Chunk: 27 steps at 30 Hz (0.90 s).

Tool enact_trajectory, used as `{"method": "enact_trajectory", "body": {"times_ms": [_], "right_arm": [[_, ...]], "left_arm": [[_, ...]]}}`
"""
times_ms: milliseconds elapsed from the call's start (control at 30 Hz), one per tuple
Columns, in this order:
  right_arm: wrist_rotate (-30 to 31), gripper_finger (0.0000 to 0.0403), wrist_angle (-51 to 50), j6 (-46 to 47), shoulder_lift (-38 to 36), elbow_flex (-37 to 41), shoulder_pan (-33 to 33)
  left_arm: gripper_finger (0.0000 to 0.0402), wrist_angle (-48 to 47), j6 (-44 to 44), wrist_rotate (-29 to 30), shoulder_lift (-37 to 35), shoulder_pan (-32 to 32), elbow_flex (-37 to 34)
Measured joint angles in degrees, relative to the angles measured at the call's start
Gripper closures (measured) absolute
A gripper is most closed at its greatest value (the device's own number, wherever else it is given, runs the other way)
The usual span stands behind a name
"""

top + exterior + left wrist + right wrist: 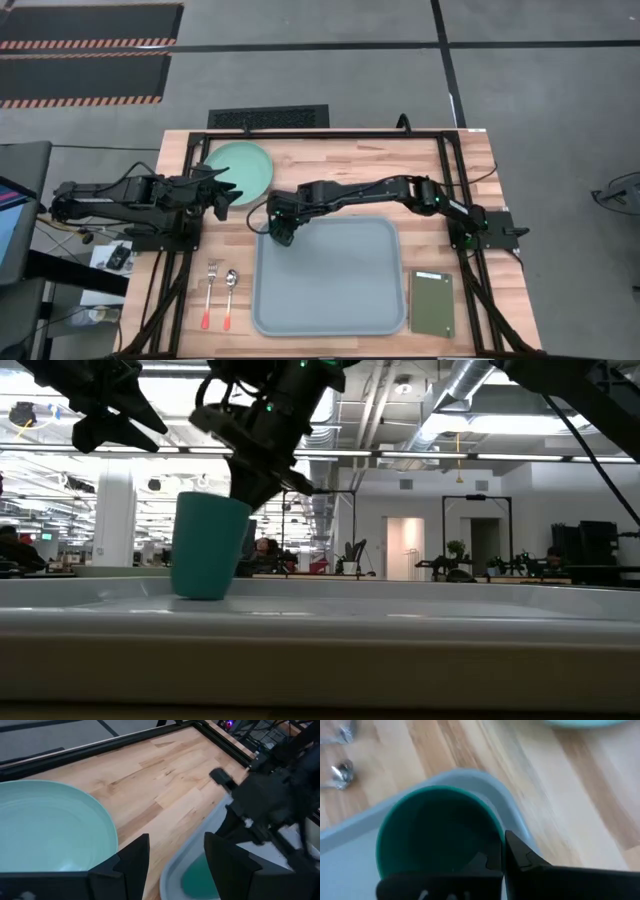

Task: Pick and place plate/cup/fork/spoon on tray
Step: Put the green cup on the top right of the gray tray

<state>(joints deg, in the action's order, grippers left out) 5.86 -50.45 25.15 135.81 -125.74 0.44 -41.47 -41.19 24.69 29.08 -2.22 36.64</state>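
Observation:
The dark green cup (209,547) stands in the far left corner of the pale blue-grey tray (335,285). My right gripper (282,232) is over it, shut on its rim. My left gripper (226,196) is open and empty, above the bare wood between the mint-green plate (238,165) and the tray. The plate lies flat at the table's far left. The fork (211,290) and the spoon (229,290) lie side by side on the wood left of the tray, orange tips toward the near edge. My right gripper holds the cup's rim (498,833) on one side, one finger inside the cup and one finger (522,856) outside its wall. The fingers come from above, pointing down. The cup stands about upright with its bottom (203,594) on the tray floor.
An olive-green rectangular pad (432,303) lies on the wood right of the tray. A black frame (300,133) runs along the table's far edge and down its sides. Most of the tray floor is bare.

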Motion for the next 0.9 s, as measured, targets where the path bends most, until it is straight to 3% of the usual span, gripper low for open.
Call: {"method": "enact_trajectory", "body": {"times_ms": [367, 900], "right_arm": [[-0.05, 0.0391, 0.33, -0.11, 0.13, -0.07, -0.06], [-0.01, 0.0314, 1.37, -0.13, 0.32, 0.1, -0.02]], "left_arm": [[0.0224, 0.0, -0.07, -0.02, 0.01, 0.0, 0.0], [0.0224, 0.0, -0.22, -0.13, 0.0, 0.0, 0.0]]}}
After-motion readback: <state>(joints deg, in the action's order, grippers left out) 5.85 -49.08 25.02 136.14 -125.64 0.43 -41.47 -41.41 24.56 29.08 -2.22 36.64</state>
